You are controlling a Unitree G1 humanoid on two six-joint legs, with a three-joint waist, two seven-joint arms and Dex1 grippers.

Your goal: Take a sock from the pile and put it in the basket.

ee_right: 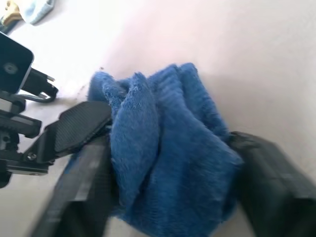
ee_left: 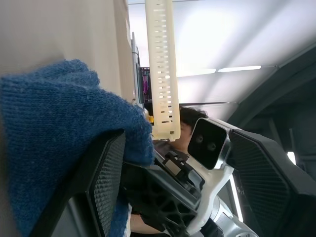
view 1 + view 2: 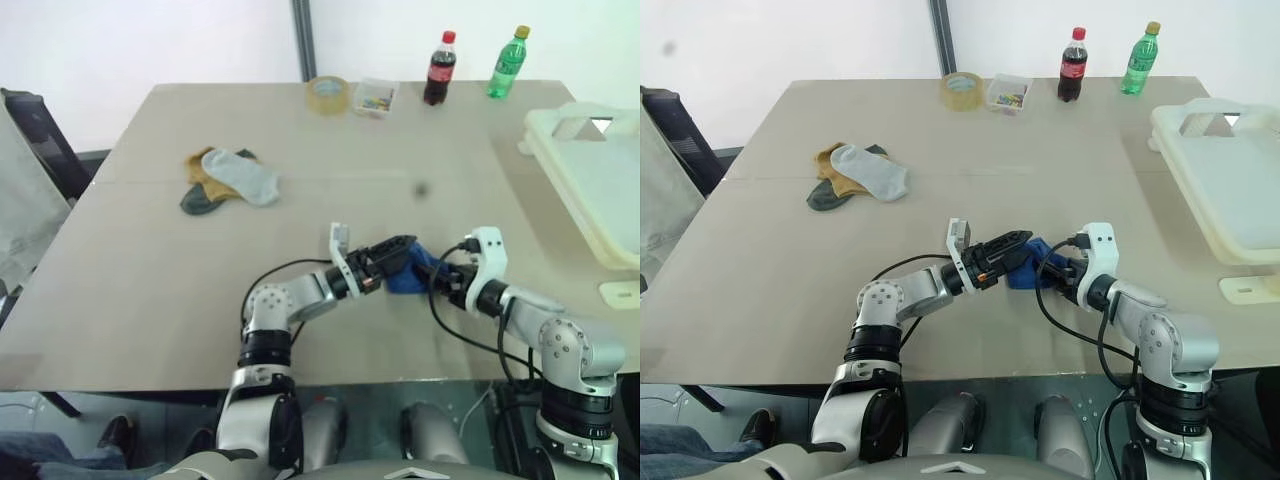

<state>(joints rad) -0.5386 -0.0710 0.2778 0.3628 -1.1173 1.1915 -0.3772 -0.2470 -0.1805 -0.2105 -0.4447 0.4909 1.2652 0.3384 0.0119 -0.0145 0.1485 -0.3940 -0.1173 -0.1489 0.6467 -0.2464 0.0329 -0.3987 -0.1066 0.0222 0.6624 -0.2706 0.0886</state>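
A blue sock (image 3: 408, 272) lies bunched on the table (image 3: 150, 290) near its front edge, between my two grippers. My right gripper (image 3: 432, 274) is closing on the blue sock (image 1: 168, 148), with a black finger pressed into each side of the cloth. My left gripper (image 3: 396, 254) stands open against the sock's other side, and one of its fingers (image 2: 106, 173) touches the fabric. The pile (image 3: 228, 180) of grey, mustard and dark socks sits at the far left of the table. The cream basket (image 3: 590, 170) stands at the right edge.
Along the far edge stand a tape roll (image 3: 328, 95), a small clear box (image 3: 376, 97), a cola bottle (image 3: 440, 68) and a green bottle (image 3: 508, 62). A dark chair (image 3: 40, 150) is beside the table's left side. A small white piece (image 3: 620, 293) lies below the basket.
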